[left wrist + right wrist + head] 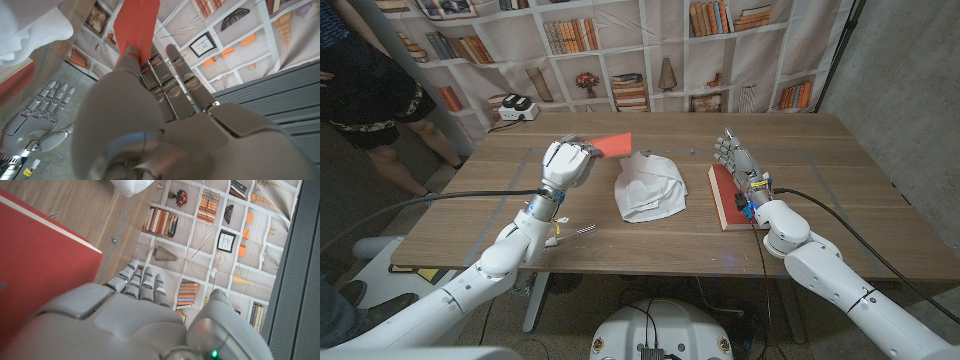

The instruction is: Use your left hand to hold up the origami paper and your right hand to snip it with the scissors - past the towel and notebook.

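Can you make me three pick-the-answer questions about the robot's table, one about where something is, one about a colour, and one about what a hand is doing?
1. Where is the white towel?
A. between the paper and the notebook
B. on the floor
C. on top of the notebook

2. What colour is the paper?
A. blue
B. red-orange
C. green

3. What is the left hand doing?
A. lying on the towel
B. holding the paper up
C. holding the notebook

Answers:
1. A: in the head view the towel lies mid-table, with the paper on one side and the notebook on the other.
2. B: both the head and left wrist views show it red-orange.
3. B: its fingers grip the sheet above the table.
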Controlling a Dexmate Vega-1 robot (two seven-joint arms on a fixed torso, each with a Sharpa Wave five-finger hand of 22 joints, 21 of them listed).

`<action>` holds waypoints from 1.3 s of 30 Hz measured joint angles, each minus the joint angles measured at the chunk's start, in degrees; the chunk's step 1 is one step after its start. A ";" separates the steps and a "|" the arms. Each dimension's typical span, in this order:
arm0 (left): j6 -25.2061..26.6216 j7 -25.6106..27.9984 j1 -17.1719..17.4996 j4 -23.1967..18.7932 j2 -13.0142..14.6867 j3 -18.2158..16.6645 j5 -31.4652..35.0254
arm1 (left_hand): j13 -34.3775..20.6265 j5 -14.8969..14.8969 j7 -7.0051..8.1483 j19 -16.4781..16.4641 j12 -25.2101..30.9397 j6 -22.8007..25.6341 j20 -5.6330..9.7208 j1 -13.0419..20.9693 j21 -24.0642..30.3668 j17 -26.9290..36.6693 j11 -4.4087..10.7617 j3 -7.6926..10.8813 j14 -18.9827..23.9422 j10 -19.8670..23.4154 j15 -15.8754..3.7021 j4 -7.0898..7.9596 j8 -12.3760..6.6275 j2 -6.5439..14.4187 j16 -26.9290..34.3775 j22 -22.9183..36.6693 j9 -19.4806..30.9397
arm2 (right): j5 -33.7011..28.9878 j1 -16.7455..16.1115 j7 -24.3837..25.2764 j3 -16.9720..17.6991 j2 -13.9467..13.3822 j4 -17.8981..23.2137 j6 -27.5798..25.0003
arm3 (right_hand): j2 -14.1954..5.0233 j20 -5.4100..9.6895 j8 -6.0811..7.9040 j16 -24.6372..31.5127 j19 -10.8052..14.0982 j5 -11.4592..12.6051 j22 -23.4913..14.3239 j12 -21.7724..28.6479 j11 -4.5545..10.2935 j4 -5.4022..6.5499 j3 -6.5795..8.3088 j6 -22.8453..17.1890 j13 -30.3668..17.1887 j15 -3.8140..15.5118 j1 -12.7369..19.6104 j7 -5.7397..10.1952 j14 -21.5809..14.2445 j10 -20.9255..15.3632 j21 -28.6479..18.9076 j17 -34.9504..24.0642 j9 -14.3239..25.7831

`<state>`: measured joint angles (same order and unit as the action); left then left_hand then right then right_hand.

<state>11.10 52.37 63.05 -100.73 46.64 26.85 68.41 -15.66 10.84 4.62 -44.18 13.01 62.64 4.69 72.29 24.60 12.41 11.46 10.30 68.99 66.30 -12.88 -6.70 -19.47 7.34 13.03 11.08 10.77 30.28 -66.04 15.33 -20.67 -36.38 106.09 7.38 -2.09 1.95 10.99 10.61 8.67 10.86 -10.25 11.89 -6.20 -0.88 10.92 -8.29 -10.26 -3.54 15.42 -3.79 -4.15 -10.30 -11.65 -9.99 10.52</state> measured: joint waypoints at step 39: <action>-12.46 9.14 -7.32 5.67 -0.47 3.27 2.69 | -1.25 -0.04 0.58 1.44 -0.23 0.17 0.02 0.00 0.22 0.79 -0.17 0.23 -0.24 0.44 -0.22 0.24 0.11 -0.01 0.00 0.26 0.03 | -9.62 -21.35 7.48 12.82 -6.70 14.93 6.66 | -0.98 0.30 1.11 0.19 2.36 0.00 0.00 1.33 0.50 -1.27 0.47 -4.72 0.00 0.86 0.98 -0.61 -2.97 -3.96 -0.24 0.00 0.00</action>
<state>-1.36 61.51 55.73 -95.06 46.17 30.13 71.09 -16.91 10.80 5.20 -42.74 12.78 62.80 4.70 72.28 24.82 13.20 11.29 10.54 68.75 66.74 -13.10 -6.47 -19.36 7.33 13.03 11.34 10.79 20.66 -87.38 22.82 -7.85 -43.08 121.02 14.04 -3.07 2.24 12.11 10.80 11.04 10.86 -10.25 13.23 -5.70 -2.15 11.39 -13.01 -10.26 -2.67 16.40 -4.40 -7.11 -14.26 -11.89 -9.99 10.52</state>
